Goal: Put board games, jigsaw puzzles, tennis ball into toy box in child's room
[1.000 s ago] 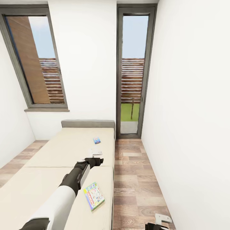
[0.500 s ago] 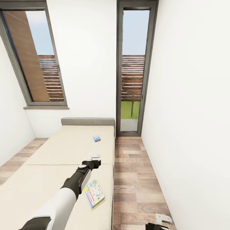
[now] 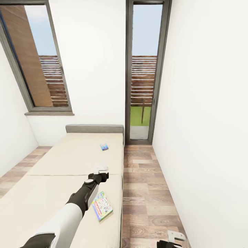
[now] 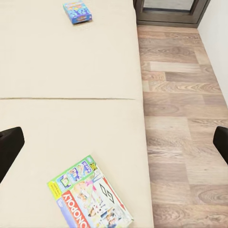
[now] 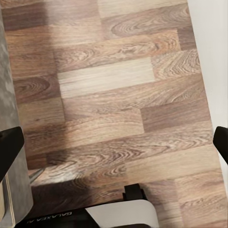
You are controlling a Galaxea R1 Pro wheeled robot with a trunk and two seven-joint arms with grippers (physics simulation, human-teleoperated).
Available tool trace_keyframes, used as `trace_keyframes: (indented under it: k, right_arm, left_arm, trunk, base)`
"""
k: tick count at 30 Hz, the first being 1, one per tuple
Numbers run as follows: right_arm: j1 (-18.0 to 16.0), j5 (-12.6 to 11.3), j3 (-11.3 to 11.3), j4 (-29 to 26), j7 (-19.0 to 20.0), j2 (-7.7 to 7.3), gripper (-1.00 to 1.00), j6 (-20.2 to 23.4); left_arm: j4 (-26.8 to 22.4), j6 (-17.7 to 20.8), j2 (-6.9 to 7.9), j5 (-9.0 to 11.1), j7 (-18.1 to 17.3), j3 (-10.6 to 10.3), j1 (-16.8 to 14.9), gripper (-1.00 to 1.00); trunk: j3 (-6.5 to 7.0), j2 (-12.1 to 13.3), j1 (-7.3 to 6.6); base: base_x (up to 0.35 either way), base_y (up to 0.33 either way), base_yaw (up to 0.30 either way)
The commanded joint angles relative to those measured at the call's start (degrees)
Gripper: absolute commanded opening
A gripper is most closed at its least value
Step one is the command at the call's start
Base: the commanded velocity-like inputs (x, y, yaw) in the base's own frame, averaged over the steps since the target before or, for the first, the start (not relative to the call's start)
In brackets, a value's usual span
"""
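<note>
Two board games lie on the cream bed (image 3: pixel 62 165). The nearer one, a yellow, green and red printed box (image 3: pixel 102 205), sits by the bed's right edge and shows close in the left wrist view (image 4: pixel 90 197). A smaller blue box (image 3: pixel 104 147) lies farther up the bed (image 4: pixel 77 12). My left gripper (image 3: pixel 102 169) hovers over the bed just beyond the near box, open with nothing between its fingers (image 4: pixel 9 149). Low beside the bed, my right gripper (image 3: pixel 174 239) hangs open over the plank floor (image 5: pixel 123 95). The toy box, jigsaw puzzles, tennis ball and table are out of view.
A strip of wood-plank floor (image 3: pixel 148 186) runs between the bed and the white right wall. A glazed door (image 3: pixel 141 75) stands at its far end, and a window (image 3: pixel 38 62) is on the back wall. The bed has a grey headboard (image 3: pixel 94 128).
The whole view has shifted a little, so the camera moved. My left gripper now stands somewhat closer to the near board game. Both boxes lie where they were.
</note>
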Motion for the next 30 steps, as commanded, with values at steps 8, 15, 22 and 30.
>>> trace_keyframes:
  k: [8,15,22,30]
  right_arm:
    - [-0.02,-0.38,-0.13,-0.07,-0.13,0.06,1.00,0.05]
    - [-0.03,-0.38,-0.13,-0.07,-0.13,-0.05,1.00,0.05]
    - [-0.03,-0.37,-0.13,-0.07,-0.15,-0.07,1.00,0.05]
    - [-0.03,-0.37,-0.13,-0.07,-0.15,0.06,1.00,0.05]
  left_arm:
    - [-0.09,0.22,-0.07,-0.54,-0.04,0.34,-0.01,1.00]
    - [-0.09,0.17,-0.07,-0.52,-0.04,0.34,-0.02,1.00]
    - [-0.09,0.12,-0.07,-0.51,-0.04,0.34,0.00,1.00]
    - [-0.09,0.10,-0.07,-0.51,-0.04,0.34,0.01,1.00]
  trunk:
    - [-0.90,-0.14,0.03]
    - [-1.56,-0.14,0.03]
    - [-2.22,-0.14,0.03]
    - [-2.97,-0.14,0.03]
  base:
    - [0.000,0.000,0.000]
    - [0.000,0.000,0.000]
    - [0.000,0.000,0.000]
    - [0.000,0.000,0.000]
